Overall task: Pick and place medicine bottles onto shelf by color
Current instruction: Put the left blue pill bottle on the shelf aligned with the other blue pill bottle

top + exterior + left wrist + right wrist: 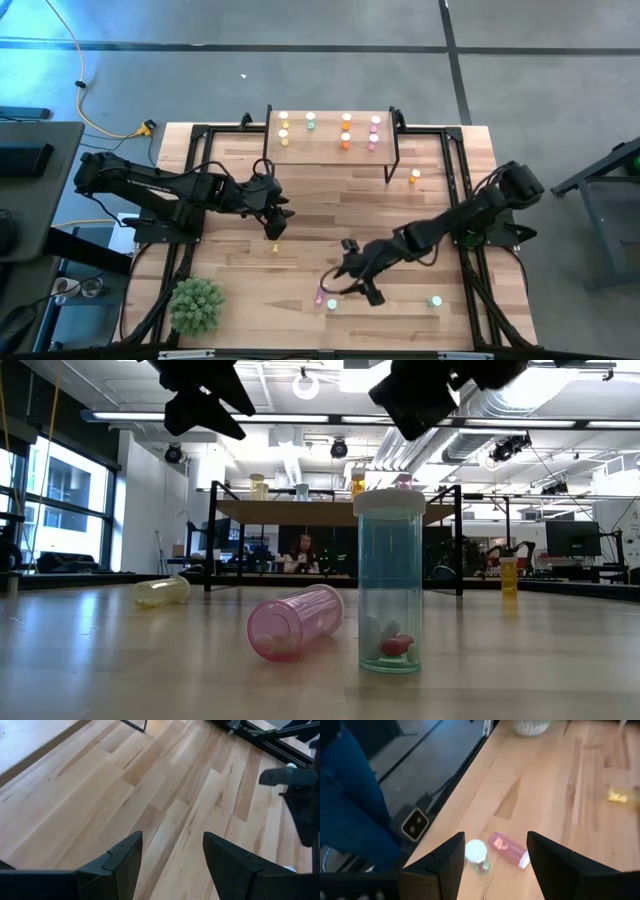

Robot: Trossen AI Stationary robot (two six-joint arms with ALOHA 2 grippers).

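Table [300, 210] of wood planks, shelf [330, 150] at its far edge already carrying yellow, green, orange and pink bottles in columns. Left arm sits mid-table, left gripper [275, 222] fingers apart and empty, high above the table, beyond a fallen yellow bottle [275, 247]. Right gripper [350, 278], fingers part open and empty, hovers above the near edge, where a pink bottle [507, 848] lies on its side just beside an upright green bottle [477, 855]. One orange bottle [415, 177] stands near the shelf leg, another green one [435, 300] near the front right. Step looks like reach-to-grasp on the pink; next likely needs lowering, straddling the lying bottle, closing without knocking its green neighbour.
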